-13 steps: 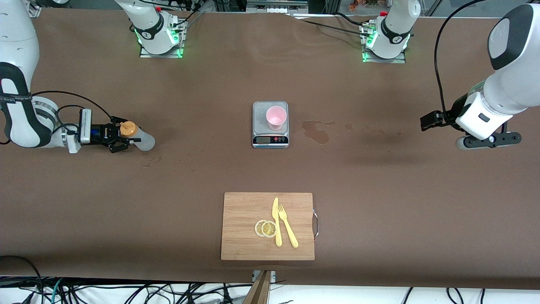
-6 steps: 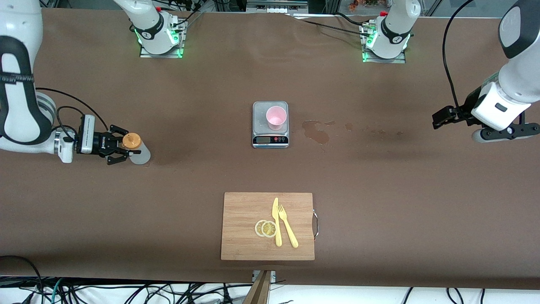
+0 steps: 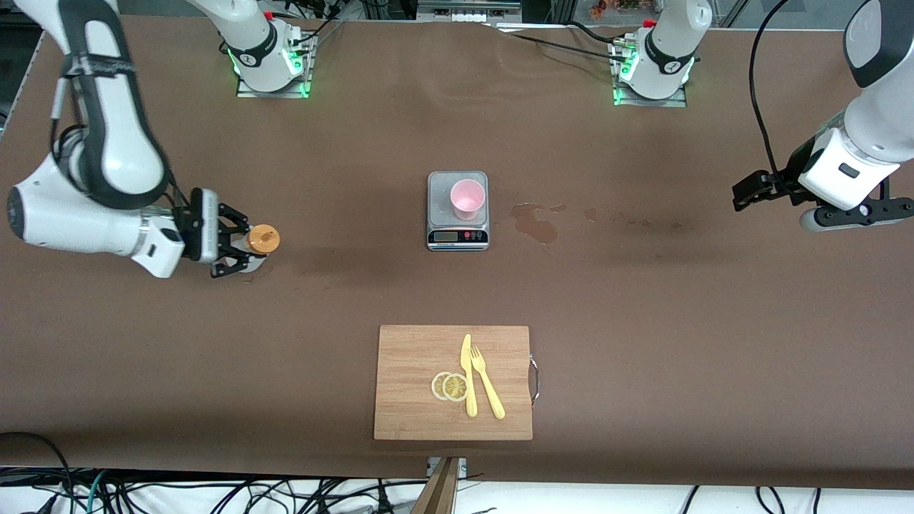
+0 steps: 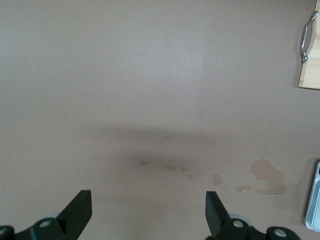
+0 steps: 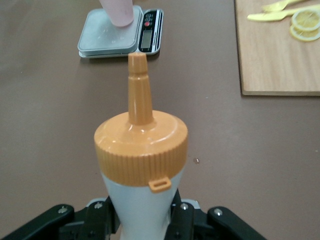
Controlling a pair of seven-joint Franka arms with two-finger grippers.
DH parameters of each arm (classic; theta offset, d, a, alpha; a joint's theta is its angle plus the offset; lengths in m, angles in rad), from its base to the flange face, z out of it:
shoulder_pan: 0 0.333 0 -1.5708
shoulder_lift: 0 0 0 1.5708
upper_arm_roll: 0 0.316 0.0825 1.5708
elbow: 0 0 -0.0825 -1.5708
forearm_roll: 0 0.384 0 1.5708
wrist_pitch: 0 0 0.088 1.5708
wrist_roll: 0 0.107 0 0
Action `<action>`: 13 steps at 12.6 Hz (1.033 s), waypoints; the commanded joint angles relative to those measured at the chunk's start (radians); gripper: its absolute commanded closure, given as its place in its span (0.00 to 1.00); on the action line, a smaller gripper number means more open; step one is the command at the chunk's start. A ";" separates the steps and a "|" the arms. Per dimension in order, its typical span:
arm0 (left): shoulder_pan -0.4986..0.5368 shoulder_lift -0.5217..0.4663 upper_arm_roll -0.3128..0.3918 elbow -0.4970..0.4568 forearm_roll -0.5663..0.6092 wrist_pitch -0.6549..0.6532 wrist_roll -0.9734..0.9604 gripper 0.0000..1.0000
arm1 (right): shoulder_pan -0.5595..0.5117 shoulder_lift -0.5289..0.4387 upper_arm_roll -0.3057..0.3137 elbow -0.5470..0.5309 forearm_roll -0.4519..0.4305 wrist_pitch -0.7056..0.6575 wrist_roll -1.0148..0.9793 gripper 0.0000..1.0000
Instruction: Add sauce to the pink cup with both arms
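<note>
Step in hand, by my read: carry phase. The right claw (image 3: 239, 250) is clamped narrow on the body of the translucent whitish squeeze bottle of sauce w/ orange-yellow nozzle cap (image 3: 260, 241), gripping below the cap. The bottle is up off the brown table (image 3: 643, 321), over the right arm's end, well apart from the small pale pink plastic cup (image 3: 468, 199). In the right wrist view the nozzle (image 5: 139, 90) points toward the cup (image 5: 117, 11).

The pink cup stands upright on the grey kitchen scale w/ dark display strip (image 3: 458, 238), mid-table. No sauce in it that I can see.

Next move, judged: bring the bottle over to the cup's rim, tip the nozzle down into it, then squeeze; likely the 2nd arm helps there.

The left claw (image 3: 742, 196) hangs spread wide, holding nothing, over the left arm's end; that arm waits. The left wrist view shows its 2 fingers (image 4: 77, 212) apart over bare table, w/ the brown wet stain (image 4: 267, 175) between it and the scale.

Nearer the camera: a bamboo cutting board (image 3: 414, 357) w/ yellow plastic knife (image 3: 468, 375), fork (image 3: 487, 382) and 2 lemon slices (image 3: 450, 386).
</note>
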State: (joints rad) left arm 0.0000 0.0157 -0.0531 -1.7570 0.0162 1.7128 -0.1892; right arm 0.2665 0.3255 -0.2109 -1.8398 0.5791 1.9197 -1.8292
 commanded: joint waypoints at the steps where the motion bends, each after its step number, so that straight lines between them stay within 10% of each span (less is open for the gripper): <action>1: -0.003 -0.026 0.007 -0.024 -0.009 0.010 0.023 0.00 | 0.129 -0.020 -0.030 0.054 -0.144 -0.010 0.227 0.88; 7: -0.002 -0.030 0.013 -0.021 -0.021 -0.005 0.020 0.00 | 0.397 0.006 -0.024 0.195 -0.468 -0.155 0.753 0.88; 13: -0.003 -0.031 0.006 -0.015 -0.007 -0.018 0.023 0.00 | 0.589 0.138 -0.010 0.396 -0.599 -0.381 1.126 0.88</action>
State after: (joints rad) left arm -0.0002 0.0083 -0.0496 -1.7574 0.0162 1.7047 -0.1891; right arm 0.8070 0.3920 -0.2181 -1.5414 0.0225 1.6167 -0.8036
